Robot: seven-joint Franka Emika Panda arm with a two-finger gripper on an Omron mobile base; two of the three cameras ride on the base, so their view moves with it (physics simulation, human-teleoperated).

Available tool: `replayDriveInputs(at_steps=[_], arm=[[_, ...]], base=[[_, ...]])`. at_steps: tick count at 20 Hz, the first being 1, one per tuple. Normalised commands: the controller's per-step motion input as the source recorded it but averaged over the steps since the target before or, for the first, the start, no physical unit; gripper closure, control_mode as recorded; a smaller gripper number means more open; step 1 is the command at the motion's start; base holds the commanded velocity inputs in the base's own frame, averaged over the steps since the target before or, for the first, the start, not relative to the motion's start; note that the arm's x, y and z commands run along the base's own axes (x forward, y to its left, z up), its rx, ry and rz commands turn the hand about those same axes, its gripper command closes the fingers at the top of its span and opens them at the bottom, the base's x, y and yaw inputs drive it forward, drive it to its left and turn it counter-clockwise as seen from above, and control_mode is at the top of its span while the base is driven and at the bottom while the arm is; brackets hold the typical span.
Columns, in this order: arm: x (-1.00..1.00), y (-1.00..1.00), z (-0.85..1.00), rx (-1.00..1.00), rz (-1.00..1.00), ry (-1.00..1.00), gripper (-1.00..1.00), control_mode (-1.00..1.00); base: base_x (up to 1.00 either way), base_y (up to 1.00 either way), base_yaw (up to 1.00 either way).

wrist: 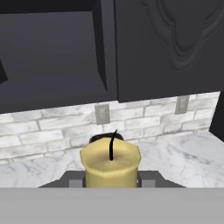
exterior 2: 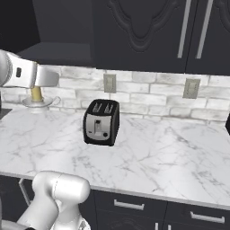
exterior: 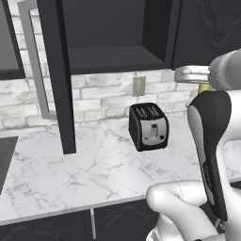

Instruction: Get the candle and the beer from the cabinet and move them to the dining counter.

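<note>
My gripper (wrist: 110,180) is shut on the candle (wrist: 110,164), a pale-yellow stick with a black wick that sits between the two fingers in the hand view. In the right base view the candle (exterior 2: 36,94) hangs under my hand at the far left, with its round silvery holder (exterior 2: 39,103) just above the worktop. The left base view has a sliver of the candle (exterior: 204,87) beside my forearm. The cabinet (exterior: 113,54) stands open, its black door (exterior: 57,75) swung out, and the shelf I can see is bare. The beer and the dining counter are out of view.
A black and silver toaster (exterior: 148,126) (exterior 2: 102,122) stands on the white marble worktop (exterior: 70,174) against the brick wall. Closed black upper cabinets (exterior 2: 143,31) hang to the right. Wall sockets (exterior 2: 109,83) sit above the worktop. Black drawers run below its front edge.
</note>
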Motion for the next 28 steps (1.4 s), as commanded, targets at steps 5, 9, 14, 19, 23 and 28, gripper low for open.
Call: replayDriveInputs(at_steps=[5,9,14,19,23,28], arm=[[-0.06,0.0,-0.06,0.0,0.0,0.0,1.0,-1.0],[0.0,-0.06,0.0,0.0,0.0,0.0,1.0,-1.0],[0.0,-0.28,-0.02,0.0,0.04,0.0,1.0,-1.0],[0.0,-0.05,-0.02,0.0,0.02,0.0,1.0,-1.0],[0.0,0.0,0.0,0.0,0.0,0.0,1.0,1.0],[0.0,0.0,0.0,0.0,0.0,0.0,1.0,1.0]], base=[[0.0,0.0,0.0],[0.0,0.0,0.0],[0.0,0.0,0.0],[0.0,0.0,0.0],[-0.2,0.0,0.0],[-0.91,0.0,0.15]])
